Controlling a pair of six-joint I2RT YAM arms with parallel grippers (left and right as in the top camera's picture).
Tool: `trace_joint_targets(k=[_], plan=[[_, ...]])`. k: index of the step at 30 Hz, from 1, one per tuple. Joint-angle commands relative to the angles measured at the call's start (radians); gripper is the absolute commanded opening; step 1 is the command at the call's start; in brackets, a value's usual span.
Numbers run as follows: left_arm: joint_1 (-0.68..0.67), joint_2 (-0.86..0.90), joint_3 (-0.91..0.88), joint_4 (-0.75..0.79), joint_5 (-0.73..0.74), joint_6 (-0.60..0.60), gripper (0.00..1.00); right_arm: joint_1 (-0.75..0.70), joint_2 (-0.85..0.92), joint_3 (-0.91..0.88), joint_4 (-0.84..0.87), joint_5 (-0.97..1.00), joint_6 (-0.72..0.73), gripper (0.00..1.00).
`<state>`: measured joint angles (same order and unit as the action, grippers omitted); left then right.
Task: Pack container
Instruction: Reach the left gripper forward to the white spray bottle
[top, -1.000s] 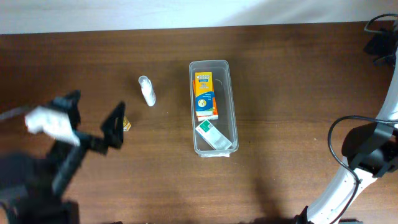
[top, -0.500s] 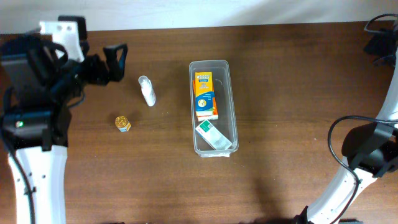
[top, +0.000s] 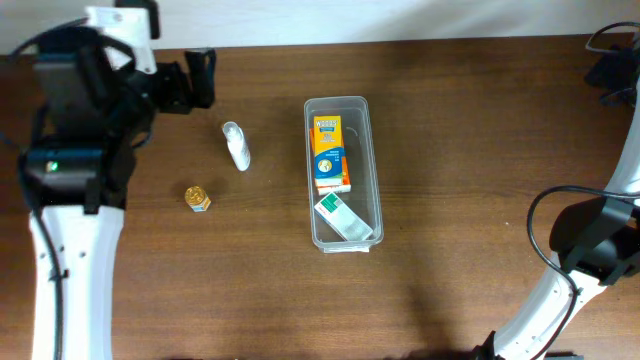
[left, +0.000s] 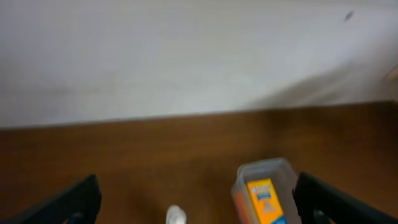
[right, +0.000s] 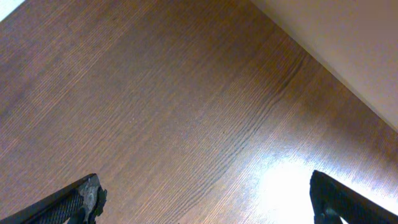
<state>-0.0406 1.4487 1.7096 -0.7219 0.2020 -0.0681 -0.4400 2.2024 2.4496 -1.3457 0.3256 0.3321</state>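
The container (top: 310, 190), a long clear bin, lies mid-table and shows again in the left wrist view as the container (left: 242, 177). Inside it are an orange box (top: 331, 153) and a white-and-green packet (top: 344, 218). A white bottle (top: 236, 146) and a small yellow jar (top: 198, 198) lie on the table to its left. My left gripper (top: 190, 82) hovers at the back left, open and empty, aimed toward the bottle and container; the wrist view shows this gripper (left: 202, 205) spread wide. My right gripper (right: 208, 205) is open over bare wood at the far right.
The white wall (left: 186, 56) runs along the table's back edge. My right arm (top: 590, 245) and its cable stand at the right edge. Bare brown table (top: 470, 170) lies between the container and the right arm.
My left arm has swung from the front left of the table up to the back left, uncovering the yellow jar. Its jaws stayed open. The right arm has not moved.
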Motion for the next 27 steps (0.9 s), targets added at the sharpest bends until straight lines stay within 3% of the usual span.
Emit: trace_joint_targets(k=[1,6,20,27], plan=[[-0.062,0.092,0.078,-0.069,-0.146,0.012,0.99,-0.005,0.008,-0.006,0.0,0.019,-0.003,0.98],[-0.09,0.202,0.113,-0.139,-0.229,-0.017,0.99,-0.005,0.008,-0.006,0.0,0.019,-0.003,0.98],[-0.126,0.356,0.112,-0.193,-0.174,-0.018,0.99,-0.005,0.008,-0.006,0.0,0.019,-0.003,0.98],[-0.165,0.466,0.112,-0.221,-0.338,-0.108,0.99,-0.005,0.008,-0.006,0.0,0.019,-0.003,0.98]])
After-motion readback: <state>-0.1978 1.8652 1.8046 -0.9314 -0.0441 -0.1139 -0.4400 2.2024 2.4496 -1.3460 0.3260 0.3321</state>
